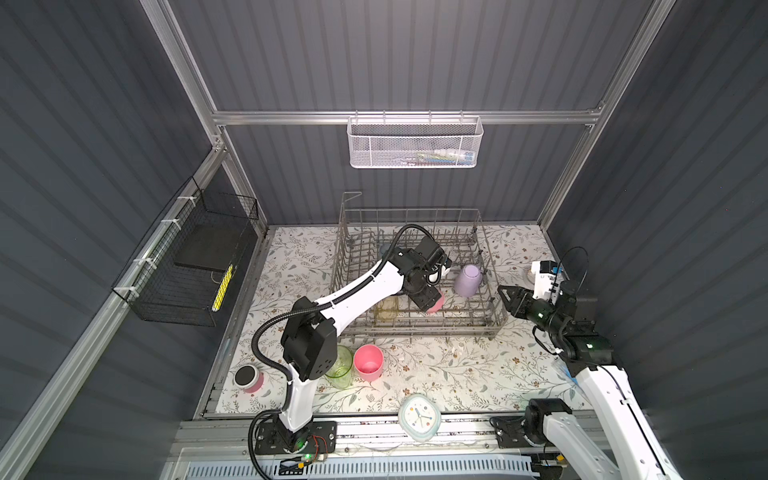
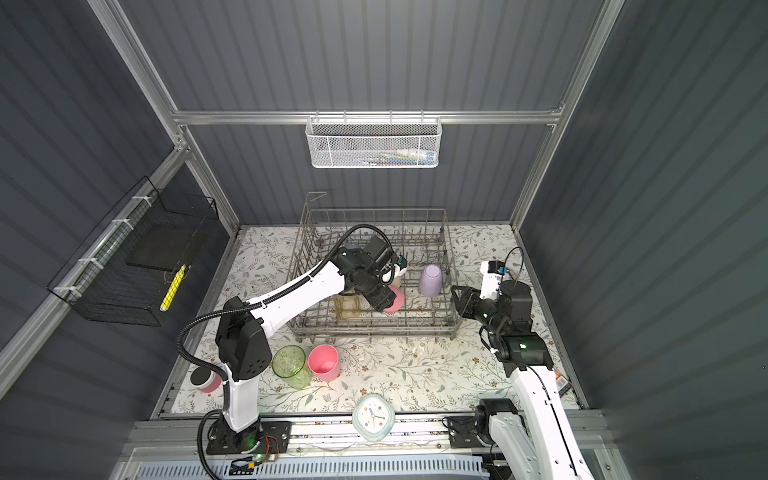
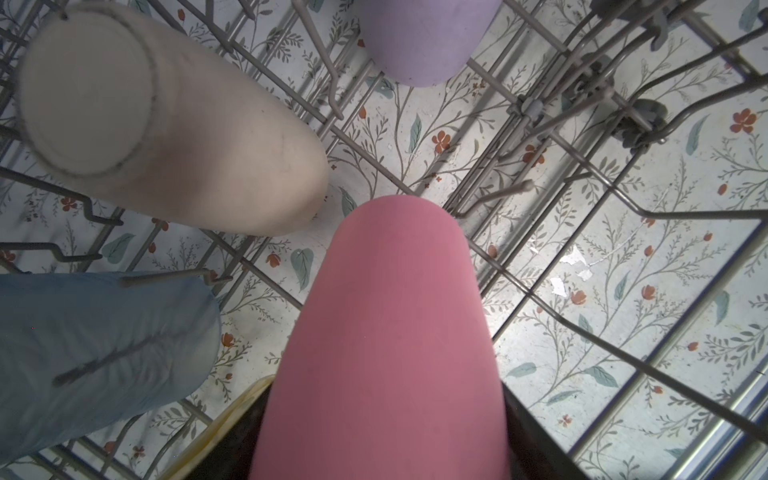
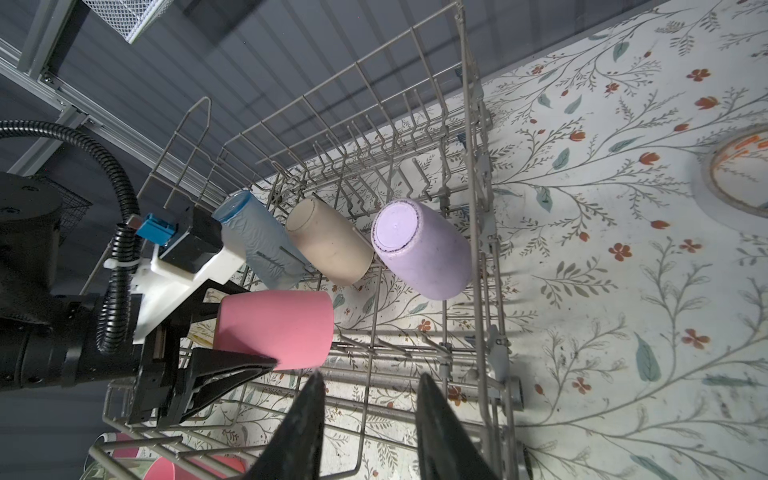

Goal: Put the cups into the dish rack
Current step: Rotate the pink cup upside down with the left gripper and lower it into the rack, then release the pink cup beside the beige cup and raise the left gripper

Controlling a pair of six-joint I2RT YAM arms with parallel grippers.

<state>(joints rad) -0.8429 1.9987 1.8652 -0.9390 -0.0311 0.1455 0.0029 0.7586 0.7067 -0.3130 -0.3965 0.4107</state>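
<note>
Currently the left end effector (image 4: 245,328) is clamped on the pink cup (image 3: 382,332), low inside the dish rack (image 1: 415,328). Risk: the cup's leading end snags a tine, twists and knocks the beige cup (image 4: 328,245) just ahead. The right end effector (image 4: 370,376) is apart, empty and outside the rack.

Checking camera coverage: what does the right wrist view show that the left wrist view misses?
Only right wrist: the right gripper, open; a round roll; a second pink cup outside the dish rack. Only left wrist: white scraps seen through the rack wires. Both: the left gripper shut on the pink cup, plus the blue cup, beige cup and lavender cup in the rack.
</note>
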